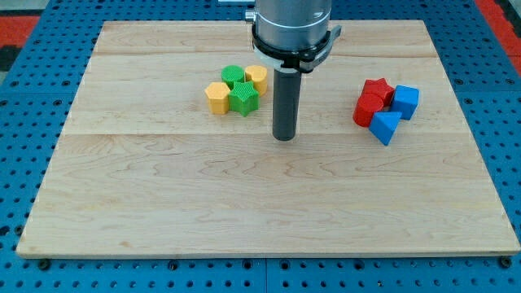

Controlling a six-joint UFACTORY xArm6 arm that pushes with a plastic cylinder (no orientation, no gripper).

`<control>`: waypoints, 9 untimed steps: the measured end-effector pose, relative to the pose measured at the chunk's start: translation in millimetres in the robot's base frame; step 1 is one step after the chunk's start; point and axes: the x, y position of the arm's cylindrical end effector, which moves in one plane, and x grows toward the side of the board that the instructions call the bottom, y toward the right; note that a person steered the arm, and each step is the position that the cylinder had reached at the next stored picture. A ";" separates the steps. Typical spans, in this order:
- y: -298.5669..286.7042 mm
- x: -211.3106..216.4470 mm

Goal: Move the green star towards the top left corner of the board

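Note:
The green star (243, 98) lies left of the board's centre, in a tight cluster. A yellow hexagon-like block (217, 97) touches it on the left, a green round block (233, 76) sits just above it, and a yellow block (256, 77) sits above and to its right. My tip (283, 137) rests on the wooden board (163, 187), to the right of and a little below the green star, with a small gap between them.
At the view's right is a second cluster: a red star (376, 88), a red round block (367, 109), a blue cube (405, 101) and a blue triangular block (385, 126). The arm's grey body (291, 24) hangs over the board's top edge.

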 end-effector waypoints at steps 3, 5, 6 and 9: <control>18.0 7.6; -27.2 -45.6; -62.5 -79.2; -103.9 -115.1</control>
